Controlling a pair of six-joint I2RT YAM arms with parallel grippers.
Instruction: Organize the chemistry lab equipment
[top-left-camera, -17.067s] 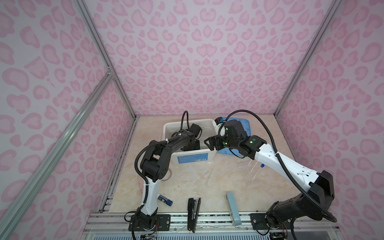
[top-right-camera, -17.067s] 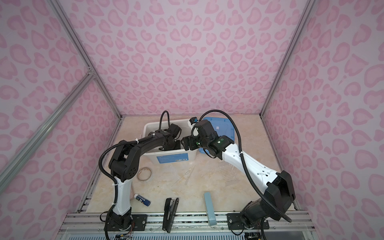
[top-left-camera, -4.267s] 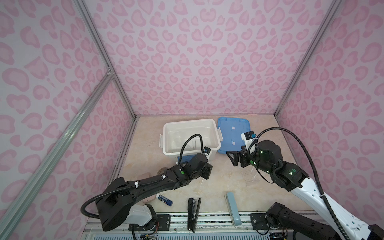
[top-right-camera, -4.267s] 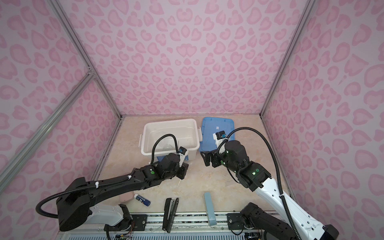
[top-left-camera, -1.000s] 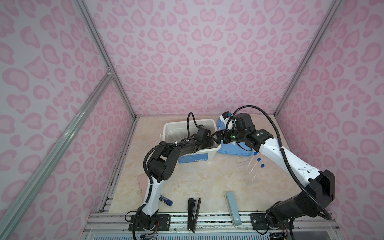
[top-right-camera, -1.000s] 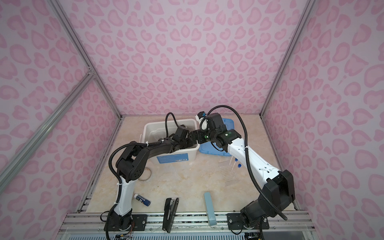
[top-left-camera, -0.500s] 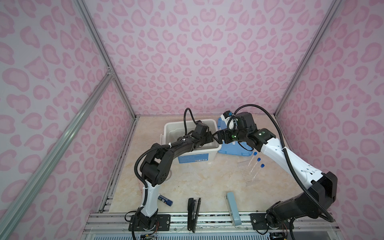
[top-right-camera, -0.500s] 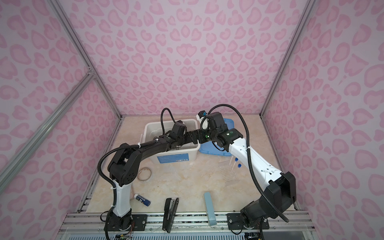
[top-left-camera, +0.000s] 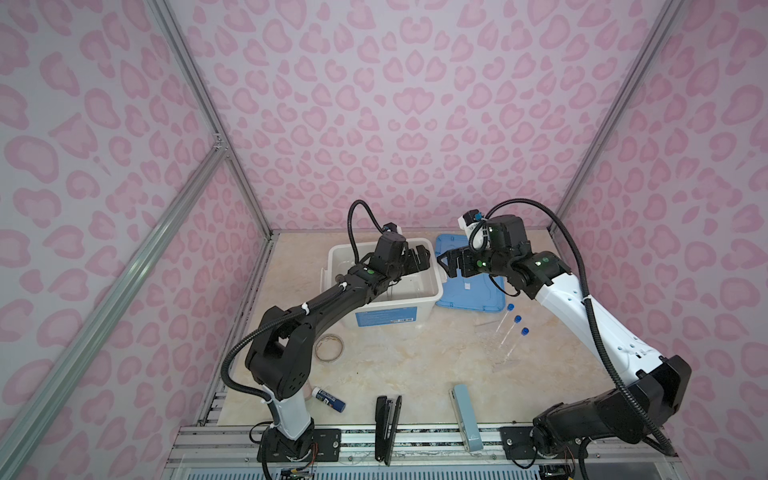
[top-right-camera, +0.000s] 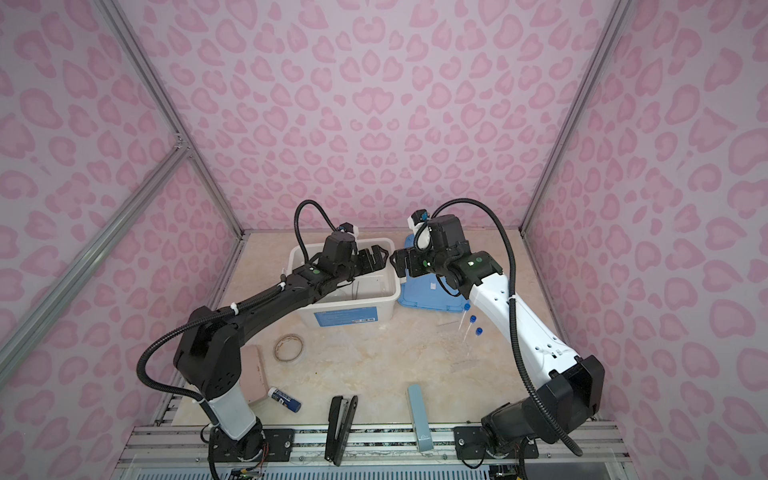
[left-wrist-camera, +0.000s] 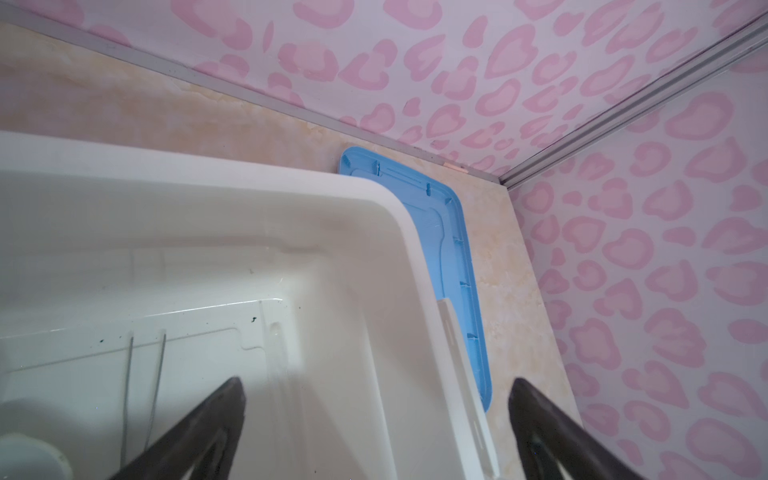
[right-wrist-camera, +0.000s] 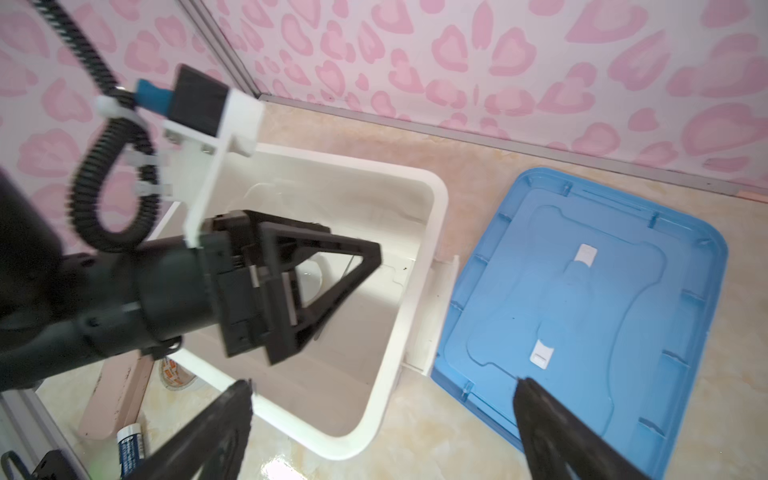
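Chemistry lab equipment is lying in two places. Thin rods (left-wrist-camera: 129, 374) and a small white dish (right-wrist-camera: 309, 276) are resting on the floor of the white bin (top-left-camera: 434, 293). Three blue-capped tubes (top-left-camera: 518, 319) are lying side by side on the desk (top-left-camera: 395, 370), near the blue lid (top-left-camera: 478, 297) and just beside the right arm's white forearm. Any other clear pieces around the tubes are showing too faintly to identify.

The left gripper (top-left-camera: 419, 258) is hovering over the end of the bin nearest the lid, jaws spread wide with nothing between them. The right gripper (top-left-camera: 451, 264) is hanging above the line where bin and lid meet, jaws likewise wide and empty.

Hazards being recorded:
- The two grippers are facing each other at close quarters, so a move by either toward the other is risking a collision.
- The left gripper is sitting close to the bin's rim. A flat exit path could catch the wall and shove the bin against the lid.
- The tubes are round and lying next to the right forearm, so a careless swing could send them rolling.
- Their clear bodies are blending into the pale desk, which is inviting a mis-aimed grasp.
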